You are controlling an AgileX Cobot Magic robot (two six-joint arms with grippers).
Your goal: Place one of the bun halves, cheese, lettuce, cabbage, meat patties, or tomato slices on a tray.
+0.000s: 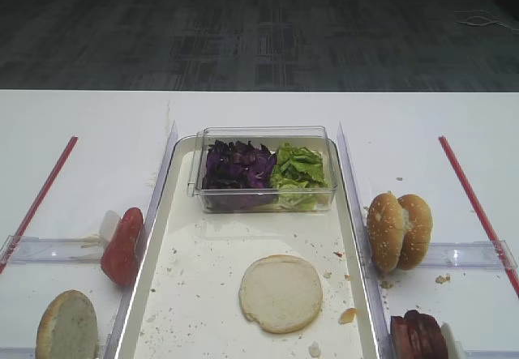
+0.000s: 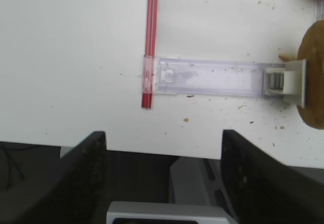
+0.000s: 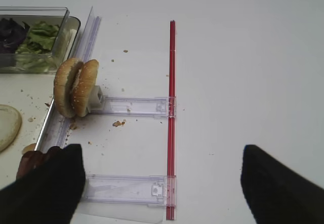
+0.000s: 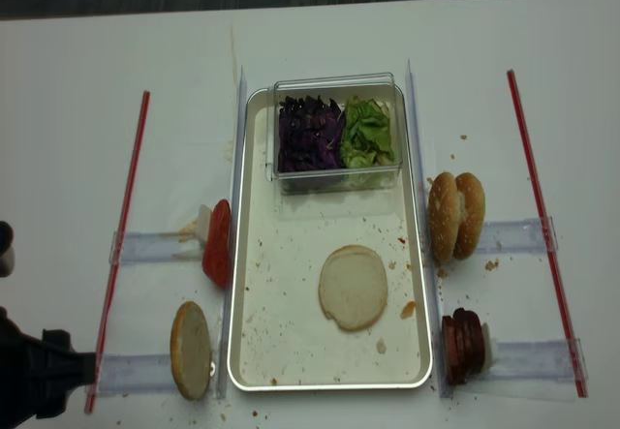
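Observation:
A plain cream bun half (image 1: pixel 280 292) (image 4: pixel 354 287) lies flat on the long white tray (image 1: pixel 203 278) (image 4: pixel 281 293). Purple cabbage (image 1: pixel 238 168) and green lettuce (image 1: pixel 298 168) fill a clear box at the tray's far end. Tomato slices (image 1: pixel 122 245) stand left of the tray and meat patties (image 1: pixel 418 335) (image 3: pixel 31 163) stand right of it. Cheese is out of view. My left gripper (image 2: pixel 164 158) hangs open and empty over the table's front edge, far left of the tray. My right gripper (image 3: pixel 162 183) is open and empty above bare table, right of the patties.
Two sesame bun halves (image 1: pixel 399 231) (image 3: pixel 76 87) stand on edge right of the tray. A speckled plain bun half (image 1: pixel 67 326) (image 2: pixel 315 77) stands at the front left. Red strips (image 3: pixel 172 113) (image 2: pixel 150 42) and clear plastic holders (image 2: pixel 212 76) lie on both sides. The left arm (image 4: pixel 34 376) sits at the front left corner.

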